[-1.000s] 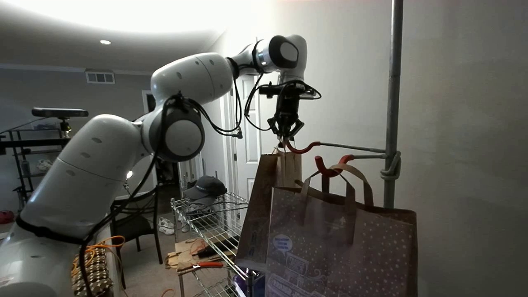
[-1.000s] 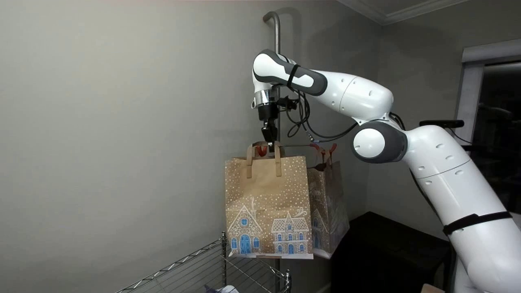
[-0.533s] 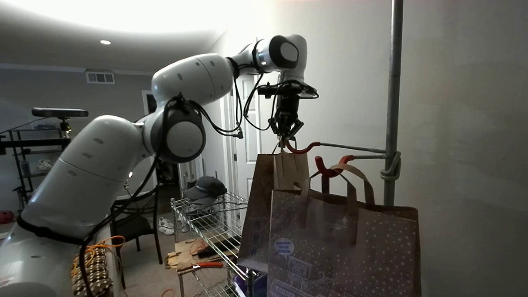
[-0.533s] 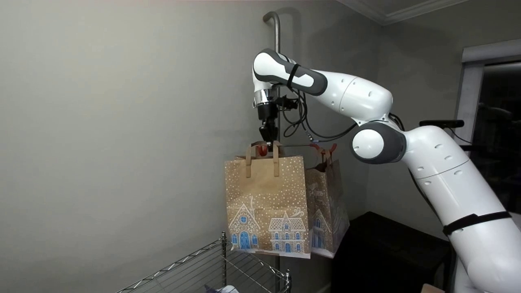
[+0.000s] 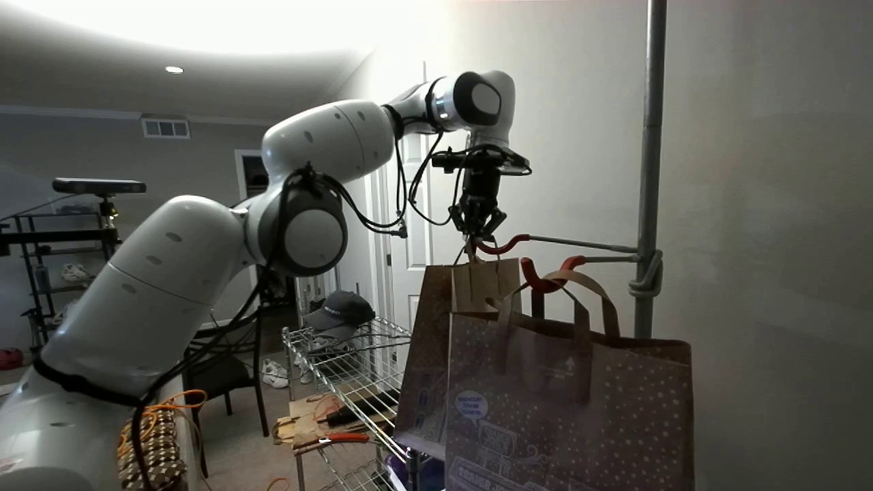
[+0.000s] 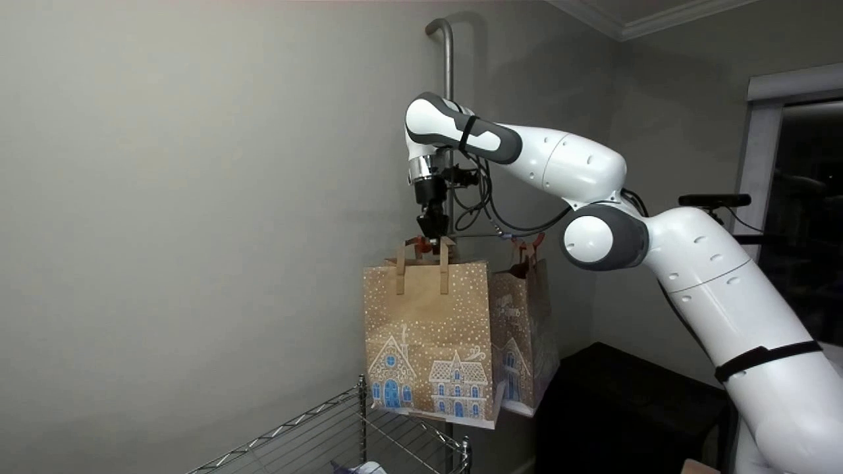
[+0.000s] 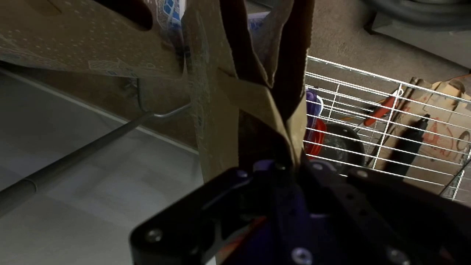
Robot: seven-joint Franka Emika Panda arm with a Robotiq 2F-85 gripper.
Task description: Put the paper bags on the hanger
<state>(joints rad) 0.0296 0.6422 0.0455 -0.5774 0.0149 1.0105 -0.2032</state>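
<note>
- My gripper [image 5: 472, 239] is clenched; it grasps the paper handle [image 6: 444, 280] of one brown paper bag [image 6: 425, 329], which hangs under me, a little tilted.
- This handle is right at the tip of one red hook [image 5: 496, 250] of the hanger [image 5: 536, 278]; whether it already rests on the hook, I cannot tell.
- The neighbour bag [image 5: 573, 409] has its handles over the other hook. It is just beside my bag and, in an exterior view, it covers a part of it.
- The grey pole [image 5: 653, 170], which carries both hooks, stands upright before the wall [image 5: 771, 204].
- The wire rack [image 6: 283, 428] stands low; in an exterior view the lower edge of my bag overlaps its corner, and I cannot tell if they touch.
- On the rack lies a dark cap [image 5: 339, 310]; through the wires, in the wrist view, I see a red-handled tool [image 7: 381, 110] and cardboard [image 7: 441, 136].
- Well apart from me are a dark chair [image 5: 222, 376] and white shoes [image 5: 275, 374] on the floor.
- I count two paper bags, two hooks, one pole, one rack and one chair.
</note>
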